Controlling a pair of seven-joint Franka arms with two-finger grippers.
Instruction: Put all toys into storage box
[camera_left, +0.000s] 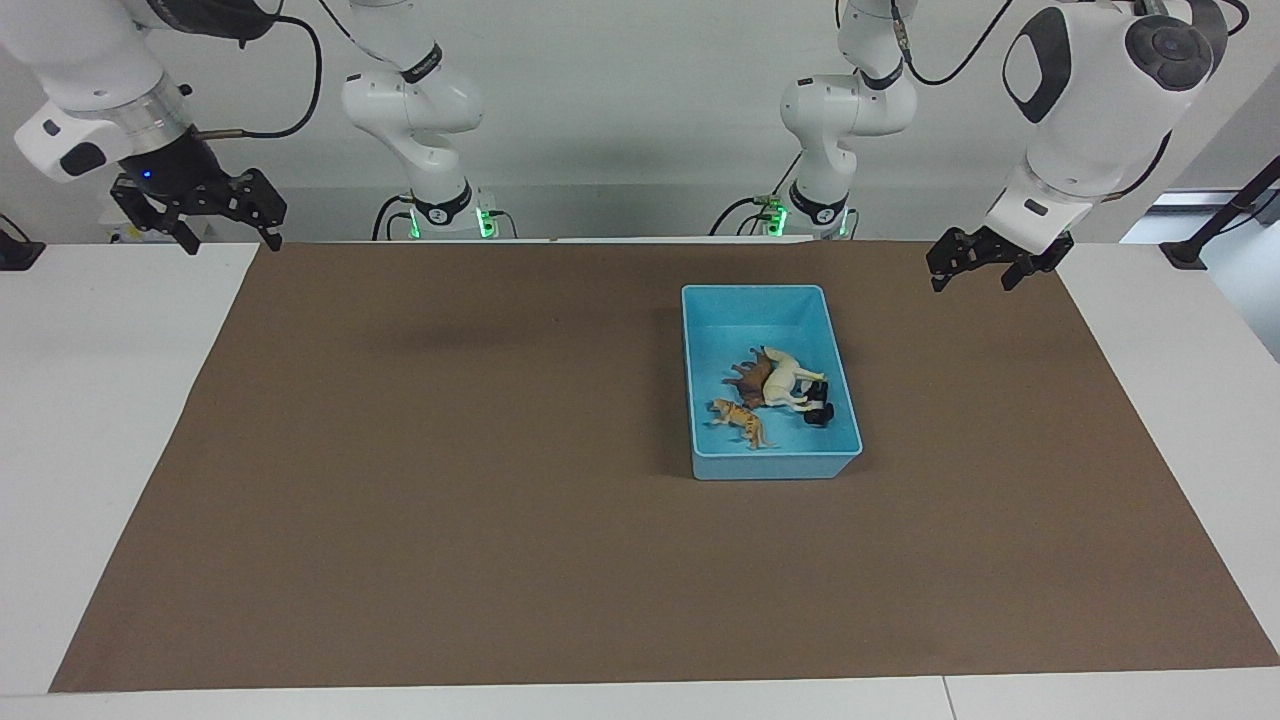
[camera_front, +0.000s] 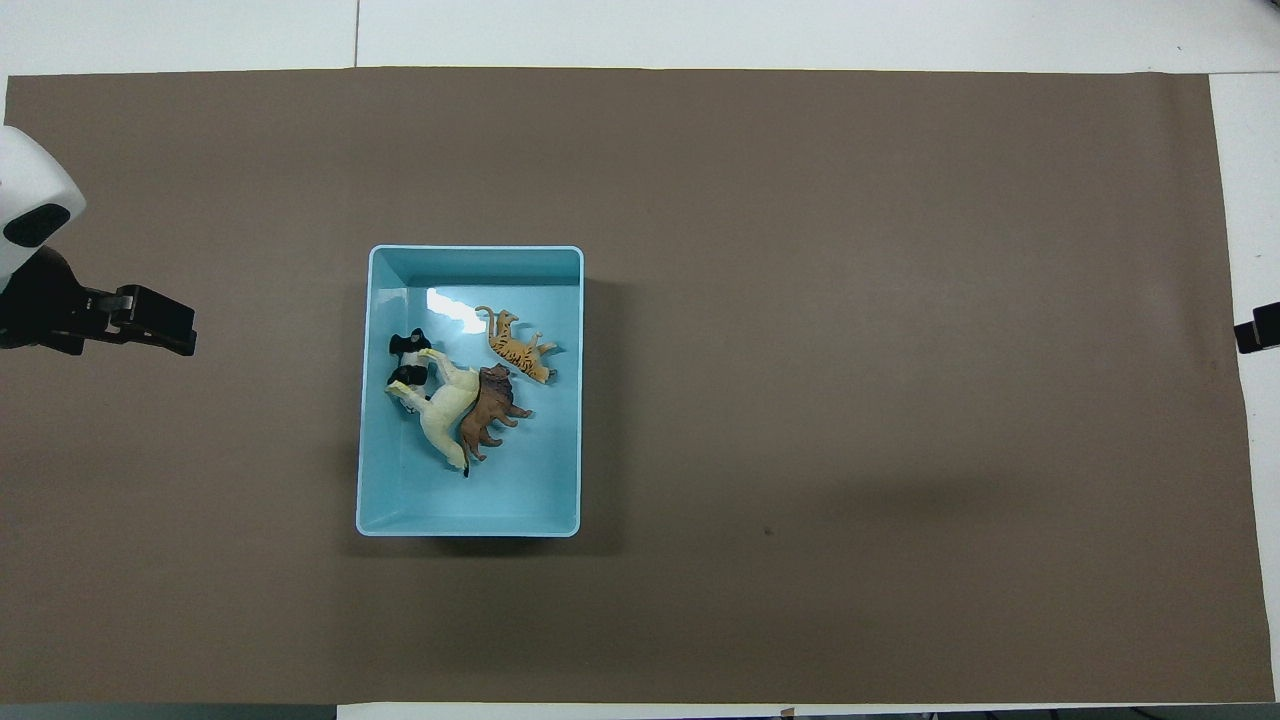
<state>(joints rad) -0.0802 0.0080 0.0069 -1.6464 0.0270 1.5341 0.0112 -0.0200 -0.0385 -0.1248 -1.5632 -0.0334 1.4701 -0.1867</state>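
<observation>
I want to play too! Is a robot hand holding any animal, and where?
No. The left gripper and right gripper are open and empty; every toy lies in the blue box.

Facing view high, overhead steep; both share mat.

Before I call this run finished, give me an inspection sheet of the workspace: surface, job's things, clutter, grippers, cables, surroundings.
Surface: brown mat over a white table.
Job's things: tiger, horse, brown animal and panda all lie in the storage box.
Clutter: nothing seen.
Grippers: left gripper open, empty, over the mat's edge; right gripper open, empty, by the middle of the mat's edge at its own end.
Cables: black leads run along both arms, off the table.
Surroundings: plain wall, arm bases with green lights.
</observation>
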